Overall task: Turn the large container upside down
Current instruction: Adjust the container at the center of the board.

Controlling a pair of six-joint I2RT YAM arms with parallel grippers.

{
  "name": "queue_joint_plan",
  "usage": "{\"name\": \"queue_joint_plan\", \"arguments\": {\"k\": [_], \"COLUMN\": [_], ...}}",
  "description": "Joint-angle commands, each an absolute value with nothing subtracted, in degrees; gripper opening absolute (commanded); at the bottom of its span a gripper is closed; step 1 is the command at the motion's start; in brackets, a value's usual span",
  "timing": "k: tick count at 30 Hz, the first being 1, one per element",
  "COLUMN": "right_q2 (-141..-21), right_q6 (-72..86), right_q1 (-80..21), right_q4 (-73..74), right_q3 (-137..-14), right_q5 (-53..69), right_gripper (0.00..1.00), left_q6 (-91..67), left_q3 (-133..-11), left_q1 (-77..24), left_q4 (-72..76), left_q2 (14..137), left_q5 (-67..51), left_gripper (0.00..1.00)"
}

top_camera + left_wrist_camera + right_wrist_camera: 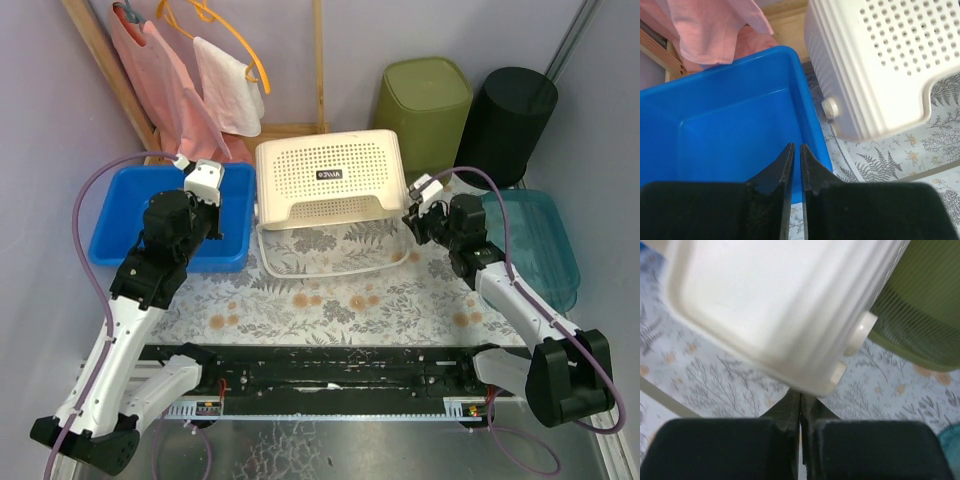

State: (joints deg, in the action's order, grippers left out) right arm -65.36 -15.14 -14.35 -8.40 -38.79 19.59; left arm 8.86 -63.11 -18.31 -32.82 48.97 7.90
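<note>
The large white basket [330, 178] sits at the middle of the flowered tabletop [330, 305] with its perforated base facing up, so the turn is still to be made. Whether its rim lies flat I cannot tell. Its thin handle [330, 268] lies on the cloth in front. The left end effector [795, 148] is clenched on nothing and hangs over the blue tub [730, 100] just beside the basket, clear of the load. The right end effector [800, 396] is also clenched, with nothing visible between its fingers, just beside the basket's right corner, likely so it can nudge or steady that side.
</note>
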Motion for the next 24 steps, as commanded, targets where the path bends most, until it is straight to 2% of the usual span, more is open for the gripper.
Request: {"name": "queue_joint_plan", "arguments": {"k": [1, 12, 15, 19, 24], "right_q2": [-66.34, -72.65, -72.28, -67.30, -68.27], "right_q6": [-7.32, -6.80, -13.81, -23.25, -23.41], "right_q1": [-14.39, -14.21, -14.16, -14.87, -14.89], "right_q4": [-18.82, -15.73, -3.92, 11.35, 11.34], "right_q3": [-44.62, -59.48, -64.66, -67.30, -71.50], "right_q5": [24.84, 22.84, 26.34, 29.04, 26.45], "right_gripper": [0.00, 0.00, 0.00, 0.11, 0.12], "left_q6": [8.22, 8.82, 10.75, 13.39, 15.99], "left_q3": [-61.70, -63.15, -65.40, -68.02, -70.96], "left_q1": [-17.15, -16.72, -16.42, -16.41, -16.52], "left_q4": [-28.36, -29.99, -36.03, -42.17, -46.88], "left_q2": [48.91, 50.54, 50.97, 51.50, 54.89], "left_q5": [6.32, 2.33, -7.61, -18.37, -28.04], "left_gripper": [0.07, 0.07, 0.07, 0.08, 0.10]}}
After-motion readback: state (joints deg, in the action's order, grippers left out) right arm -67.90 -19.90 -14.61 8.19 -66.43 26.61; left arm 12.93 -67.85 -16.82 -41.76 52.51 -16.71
